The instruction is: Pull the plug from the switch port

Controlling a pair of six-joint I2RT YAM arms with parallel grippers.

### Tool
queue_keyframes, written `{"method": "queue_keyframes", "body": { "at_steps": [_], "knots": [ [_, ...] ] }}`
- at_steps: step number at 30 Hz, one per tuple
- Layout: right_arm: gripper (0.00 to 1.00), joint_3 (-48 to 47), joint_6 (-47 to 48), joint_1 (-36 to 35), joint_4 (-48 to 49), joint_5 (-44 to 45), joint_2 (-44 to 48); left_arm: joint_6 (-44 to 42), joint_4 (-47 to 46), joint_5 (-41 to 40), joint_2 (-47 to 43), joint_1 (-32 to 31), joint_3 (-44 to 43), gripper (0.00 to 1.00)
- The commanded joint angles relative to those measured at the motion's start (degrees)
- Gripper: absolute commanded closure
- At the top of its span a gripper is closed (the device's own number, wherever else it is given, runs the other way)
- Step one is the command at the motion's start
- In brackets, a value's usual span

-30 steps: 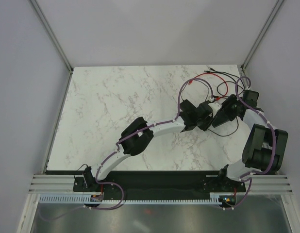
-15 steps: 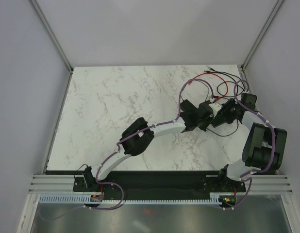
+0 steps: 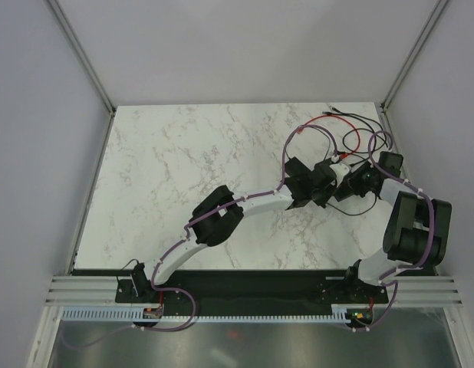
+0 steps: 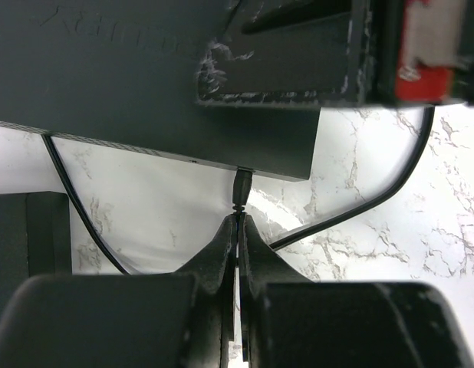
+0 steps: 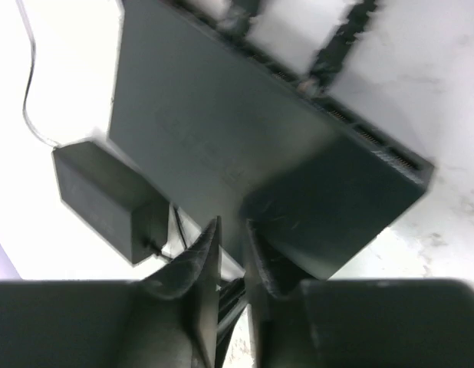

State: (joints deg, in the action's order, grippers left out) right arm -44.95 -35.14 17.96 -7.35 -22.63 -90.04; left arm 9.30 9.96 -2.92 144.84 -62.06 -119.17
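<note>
The switch box (image 4: 130, 69) is a flat matte-black box. In the top view it is mostly hidden between the two grippers. A small black plug (image 4: 241, 186) sticks out of a port in its near edge, with a thin cable behind it. My left gripper (image 4: 238, 224) is shut on that cable right behind the plug; it also shows in the top view (image 3: 321, 185). My right gripper (image 5: 231, 234) is closing on the box's (image 5: 214, 130) near edge, and it shows in the top view (image 3: 347, 182). Other plugs (image 5: 337, 46) sit in the far edge.
A black power adapter (image 5: 106, 203) lies beside the box. Loose red and black wires (image 3: 346, 126) curl at the back right corner. A black cable (image 4: 375, 203) runs over the marble table (image 3: 183, 169). The table's right edge and frame post are close.
My right arm's wrist has shifted slightly to the front and left, closing in on the box. My left gripper has stayed almost where it was.
</note>
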Motion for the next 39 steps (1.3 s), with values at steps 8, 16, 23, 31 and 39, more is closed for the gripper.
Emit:
{"method": "queue_keyframes", "body": {
  "at_steps": [8,16,23,31,39],
  "knots": [
    [0.97,2.2,-4.4,0.0,0.9,8.2,-5.9,0.7,-4.2,0.6,-2.8,0.1,7.4,0.98],
    [0.97,1.9,-2.0,0.3,-0.6,12.0,-8.0,2.7,-5.8,-1.2,-5.0,0.2,12.2,0.98],
    [0.97,1.8,-1.2,0.3,-0.6,12.3,-9.5,6.7,-5.3,-2.4,-6.6,1.5,11.2,0.98],
    [0.97,1.8,-1.0,0.3,-0.6,12.2,-10.2,9.7,-4.7,-2.0,-4.2,1.9,11.1,0.98],
    [0.97,1.8,-0.7,0.3,-0.6,12.5,-10.4,8.3,-4.8,-3.6,-7.7,1.9,12.5,0.98]
  ]
}}
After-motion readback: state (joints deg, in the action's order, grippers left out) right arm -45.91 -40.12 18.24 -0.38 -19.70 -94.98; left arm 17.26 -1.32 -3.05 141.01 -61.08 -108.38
